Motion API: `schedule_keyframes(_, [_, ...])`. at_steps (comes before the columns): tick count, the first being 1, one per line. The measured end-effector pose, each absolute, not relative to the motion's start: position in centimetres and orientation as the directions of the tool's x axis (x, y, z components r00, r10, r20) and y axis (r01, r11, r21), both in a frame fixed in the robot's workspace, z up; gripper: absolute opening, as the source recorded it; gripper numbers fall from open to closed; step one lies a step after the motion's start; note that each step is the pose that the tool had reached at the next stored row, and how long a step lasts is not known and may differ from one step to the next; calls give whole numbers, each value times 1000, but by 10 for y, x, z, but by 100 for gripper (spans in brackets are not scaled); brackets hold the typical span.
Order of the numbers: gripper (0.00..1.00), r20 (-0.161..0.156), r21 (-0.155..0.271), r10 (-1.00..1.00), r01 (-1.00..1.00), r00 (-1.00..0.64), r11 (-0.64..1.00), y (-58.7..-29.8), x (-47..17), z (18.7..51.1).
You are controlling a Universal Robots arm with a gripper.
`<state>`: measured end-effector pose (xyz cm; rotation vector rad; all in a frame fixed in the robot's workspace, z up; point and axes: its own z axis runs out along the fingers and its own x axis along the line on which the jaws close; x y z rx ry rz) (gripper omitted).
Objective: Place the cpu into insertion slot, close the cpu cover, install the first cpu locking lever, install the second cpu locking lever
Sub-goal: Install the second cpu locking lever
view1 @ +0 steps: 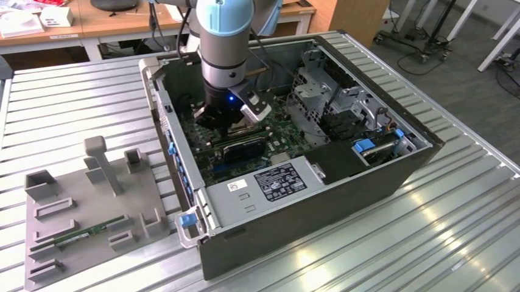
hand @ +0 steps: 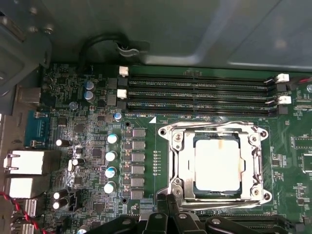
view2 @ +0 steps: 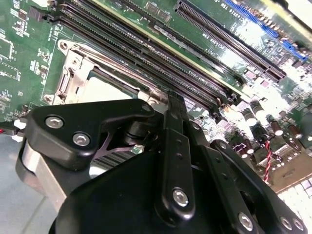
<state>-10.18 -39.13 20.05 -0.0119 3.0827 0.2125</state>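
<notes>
In the first wrist view the cpu (hand: 219,163) lies flat in its socket, its pale metal top showing through the square opening of the cpu cover (hand: 256,161). The silver cover is down over the chip. Thin wire levers run along the socket's edges; I cannot tell whether they are latched. My gripper (hand: 168,202) hovers just off one edge of the socket, black fingers together with nothing seen between them. The second wrist view looks past the gripper (view2: 174,97) to the cover (view2: 73,63) and cpu (view2: 105,90). From the exterior view, the gripper (view1: 221,125) is deep inside the open computer case (view1: 406,164).
Black memory slots (hand: 195,92) run close beside the socket, and capacitors (hand: 111,156) stand on another side. The case walls, a drive cage (view1: 325,97) and the power supply (view1: 268,182) hem the arm in. A grey fixture plate (view1: 89,207) lies on the table at the exterior view's left.
</notes>
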Motion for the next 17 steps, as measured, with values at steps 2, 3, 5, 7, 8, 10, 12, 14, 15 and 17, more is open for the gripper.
schedule_keyframes(2, [11, -52, 136, -4, -11, -999, 991, -391, -102, 202])
schedule_keyframes(3, [11, -52, 136, -4, -11, -999, 991, -391, -102, 204])
schedule_keyframes(5, [11, -52, 136, -4, -11, -999, 991, -391, -102, 208])
schedule_keyframes(7, [11, -52, 135, -4, -11, -999, 991, -391, -102, 214])
schedule_keyframes(8, [11, -52, 135, -4, -11, -999, 991, -391, -102, 218])
schedule_keyframes(10, [11, -52, 135, -4, -11, -999, 991, -391, -102, 226])
schedule_keyframes(12, [11, -52, 133, -4, -11, -999, 991, -391, -102, 234])
schedule_keyframes(14, [11, -52, 132, -4, -11, -999, 991, -391, -102, 242])
schedule_keyframes(15, [11, -52, 131, -4, -11, -999, 991, -391, -102, 246])
schedule_keyframes(17, [11, -52, 131, -4, -11, -999, 991, -391, -101, 252])
